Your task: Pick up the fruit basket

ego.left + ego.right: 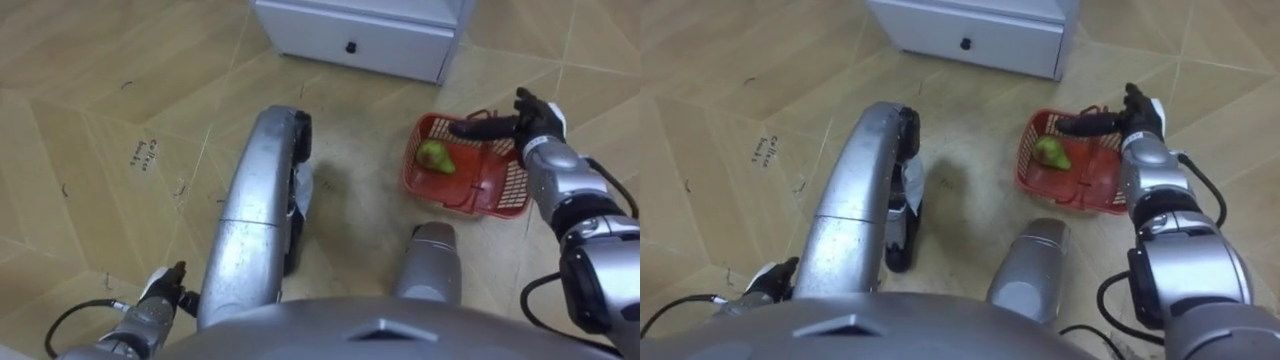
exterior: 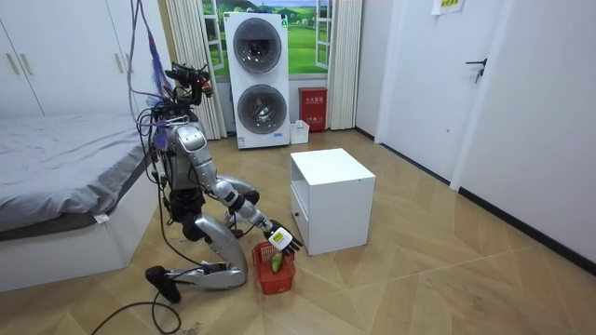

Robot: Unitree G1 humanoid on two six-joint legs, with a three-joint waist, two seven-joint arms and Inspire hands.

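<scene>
Kneeling on the wood-patterned floor (image 2: 419,270) between a bed (image 2: 56,158) and a white cabinet (image 2: 331,191), one knee raised and the other shin laid flat. Reaching the right hand (image 1: 528,125) out over the far side of the red fruit basket (image 1: 411,165), dark fingers (image 1: 480,128) spread and pointing forward, thumb pointing across the basket toward the robot's left. Gripping nothing with that hand: flat and relaxed, not curled round rim or handle. Cannot tell whether the fingertips brush the basket's far rim or hang just above it. Leaving the basket upright on the floor, near the front of the cabinet's drawer with its small dark knob (image 1: 351,46) and to the right of the raised knee. Carrying a single green pear (image 1: 434,155) inside, toward the basket's left end. Holding the left hand (image 1: 158,290) low by the floor at the robot's left side, well apart from the basket; cannot tell whether it is wide or closed. Kneeling side-on to a stacked washer and dryer (image 2: 259,79) at the far wall in the room view.
</scene>
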